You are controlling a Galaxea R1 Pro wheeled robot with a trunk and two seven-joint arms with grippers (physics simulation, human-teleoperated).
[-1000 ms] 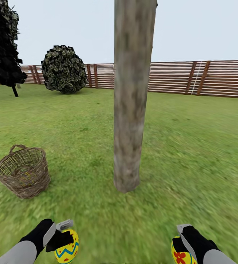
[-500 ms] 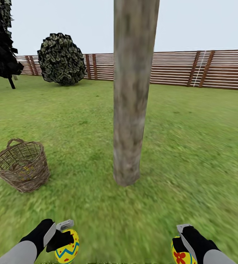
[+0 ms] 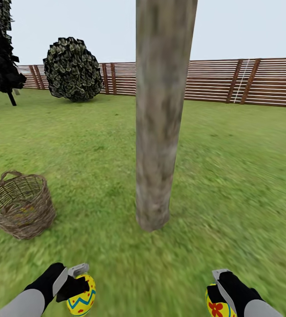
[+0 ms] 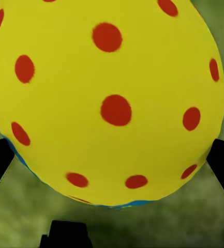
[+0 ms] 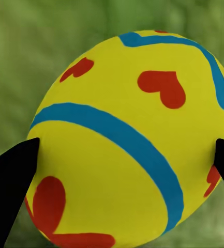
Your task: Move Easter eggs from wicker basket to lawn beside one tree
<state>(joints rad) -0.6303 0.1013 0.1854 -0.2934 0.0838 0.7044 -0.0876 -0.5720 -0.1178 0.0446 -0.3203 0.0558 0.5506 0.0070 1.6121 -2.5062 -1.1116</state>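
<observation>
Standing on lawn [image 3: 231,176] left of tree [image 3: 158,132]: wicker basket [image 3: 19,207], something yellowish inside, unclear. Nearer than tree, left gripper [image 3: 74,281] clenched on dotted egg [image 3: 82,299]; right gripper [image 3: 215,290] clenched on heart-patterned egg [image 3: 217,306]. Beyond tree, fence [image 3: 231,81].

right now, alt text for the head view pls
Both grippers hold yellow Easter eggs, left gripper and right gripper, low over the lawn before a grey-brown tree trunk. A wicker basket sits on the left.
</observation>
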